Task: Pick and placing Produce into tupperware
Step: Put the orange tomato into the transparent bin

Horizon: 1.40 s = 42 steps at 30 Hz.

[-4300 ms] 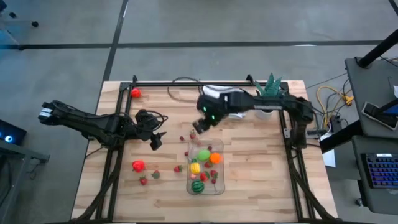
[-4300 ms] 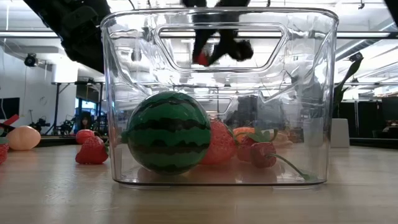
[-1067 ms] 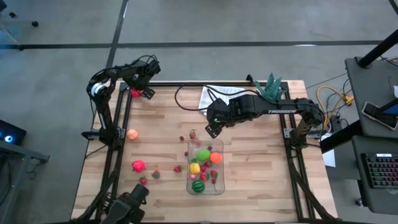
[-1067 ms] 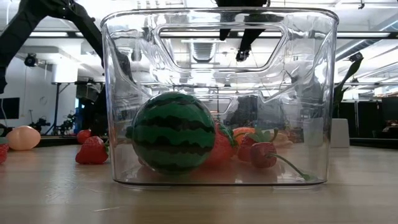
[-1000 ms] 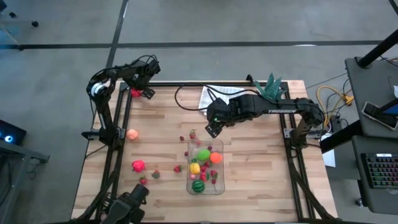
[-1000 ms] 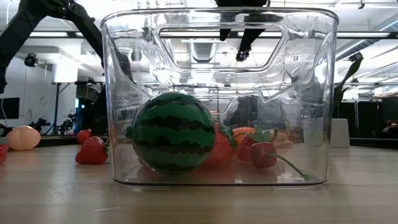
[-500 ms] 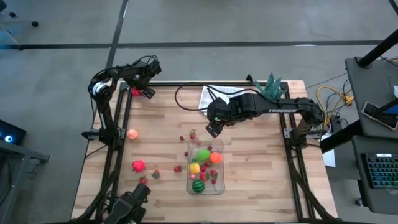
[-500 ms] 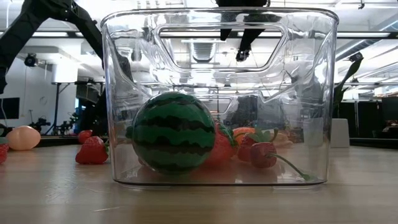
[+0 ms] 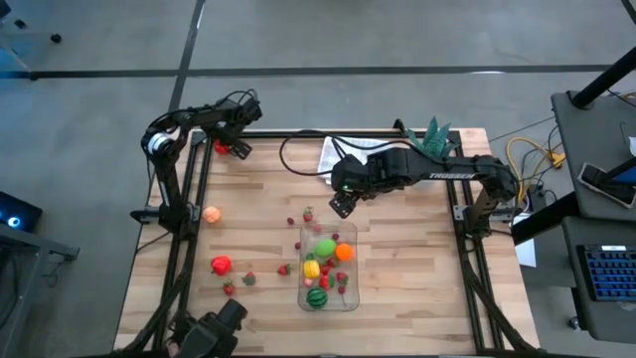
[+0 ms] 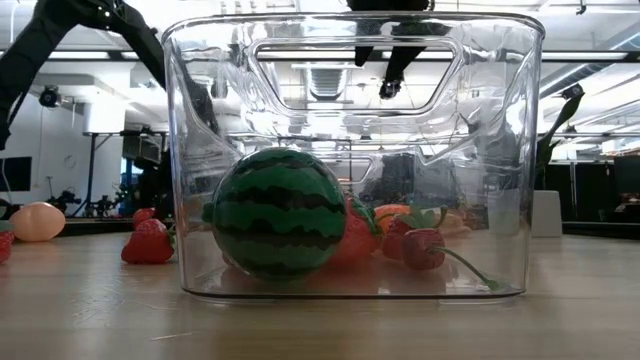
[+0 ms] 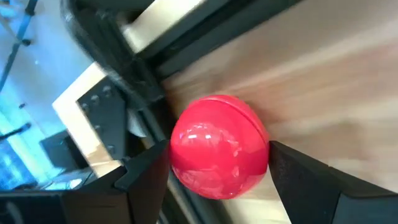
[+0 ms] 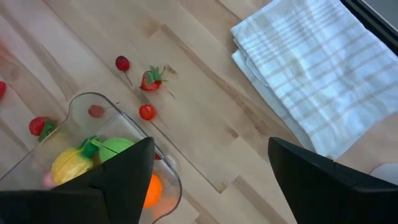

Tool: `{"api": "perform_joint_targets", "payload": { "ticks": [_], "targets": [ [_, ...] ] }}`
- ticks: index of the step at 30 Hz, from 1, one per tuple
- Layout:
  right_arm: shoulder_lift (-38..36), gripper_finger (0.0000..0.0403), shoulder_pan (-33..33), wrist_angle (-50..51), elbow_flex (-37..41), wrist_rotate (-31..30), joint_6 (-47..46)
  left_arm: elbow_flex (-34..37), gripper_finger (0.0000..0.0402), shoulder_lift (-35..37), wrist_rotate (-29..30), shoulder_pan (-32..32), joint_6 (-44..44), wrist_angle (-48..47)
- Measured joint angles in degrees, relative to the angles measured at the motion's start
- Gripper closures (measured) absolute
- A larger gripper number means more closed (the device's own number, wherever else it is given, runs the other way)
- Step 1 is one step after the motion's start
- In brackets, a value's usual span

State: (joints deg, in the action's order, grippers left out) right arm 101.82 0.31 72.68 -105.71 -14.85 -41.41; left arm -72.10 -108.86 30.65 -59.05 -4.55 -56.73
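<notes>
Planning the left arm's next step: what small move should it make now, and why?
Probably lift the left claw: its fingers flank the red ball fruit at the table's far-left corner, already pinching it. The tupperware awaits.

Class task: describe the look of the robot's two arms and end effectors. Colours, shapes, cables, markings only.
Both arms are dark, slim and jointed. The right arm carries pale lettering along its link. A black cable loops beside it. The left end effector and right end effector have flat, angular black fingers.

Robotics lab: framed workbench, equipment stands.
</notes>
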Motion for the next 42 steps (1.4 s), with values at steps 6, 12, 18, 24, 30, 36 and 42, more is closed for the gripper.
{"api": "perform_joint_targets", "payload": {
  "ticks": [6,12,18,24,30,36,42],
  "targets": [
    [-0.86,0.0102,-0.32,0.12,0.00,-0.22,0.11,0.04,0.0154,2.82,-3.37,3.88,-3.36,-0.57],
    [-2.96,0.0100,-0.47,0.96,0.00,-0.98,0.11,0.08,0.0182,8.98,-13.08,10.66,-6.76,-2.74],
    [-6.01,0.0101,-0.88,3.91,0.00,-4.08,-0.61,-0.24,0.0195,20.33,-24.29,21.69,-10.39,-1.39],
    [-9.26,0.0095,-1.11,5.12,0.02,-6.04,-2.56,-0.21,0.0174,32.27,-37.59,34.78,-19.12,7.24],
    [-11.57,0.0097,-1.11,5.14,0.02,-6.25,-5.41,0.13,0.0169,38.03,-42.07,47.81,-23.65,19.32],
    [-11.81,0.0097,-0.81,6.08,0.02,-6.19,-8.93,0.24,0.0169,34.10,-42.04,56.71,-22.69,23.75],
    [-11.63,0.0092,0.30,7.96,0.44,-6.15,-12.64,0.33,0.0169,24.49,-44.11,59.89,-19.24,24.11]
  ]
}}
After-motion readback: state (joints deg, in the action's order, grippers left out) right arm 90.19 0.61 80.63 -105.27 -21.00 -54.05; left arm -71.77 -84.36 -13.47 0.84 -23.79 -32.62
